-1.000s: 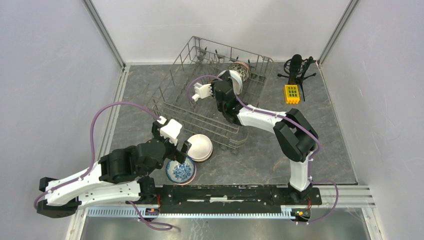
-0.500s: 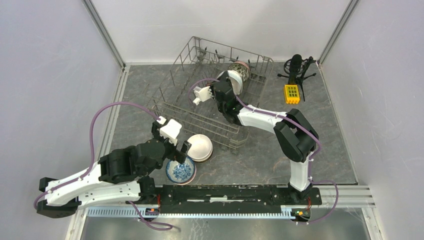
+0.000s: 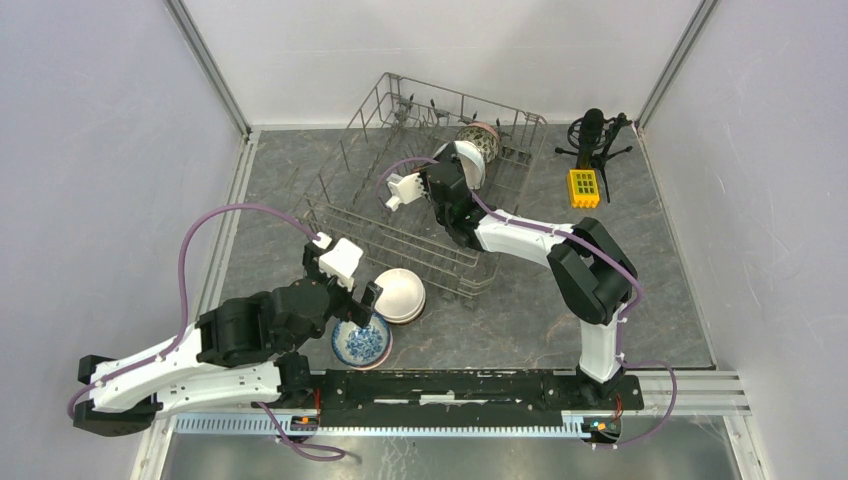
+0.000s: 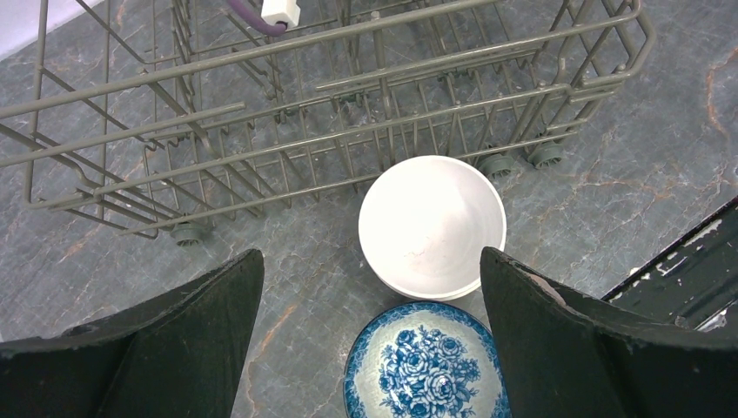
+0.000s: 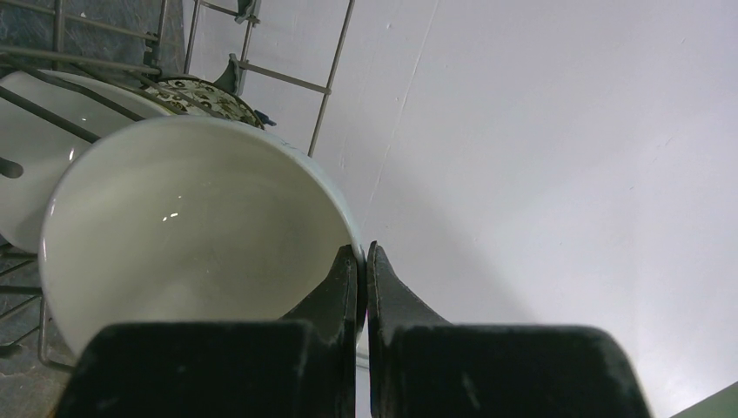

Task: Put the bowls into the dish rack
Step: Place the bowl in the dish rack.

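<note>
The grey wire dish rack (image 3: 400, 243) stands at the back middle of the table. My right gripper (image 3: 462, 172) is inside its far right part, shut on the rim of a white bowl (image 5: 191, 235), which it holds on edge. Behind that bowl in the rack stand another white bowl (image 5: 35, 131) and a patterned bowl (image 3: 483, 140). In front of the rack my left gripper (image 4: 370, 257) hangs open above a blue-and-white bowl (image 4: 424, 364) and a white bowl (image 4: 432, 222), which seems to sit in a second white one. Its fingers touch neither.
A black microphone on a small tripod (image 3: 593, 135) and a yellow block (image 3: 583, 187) stand right of the rack. Pale walls close in the table on three sides. A black rail (image 3: 470, 385) carrying both arm bases runs along the near edge.
My right gripper has edged slightly toward the front of the rack with the white bowl. The left arm and the bowls on the table have not moved.
</note>
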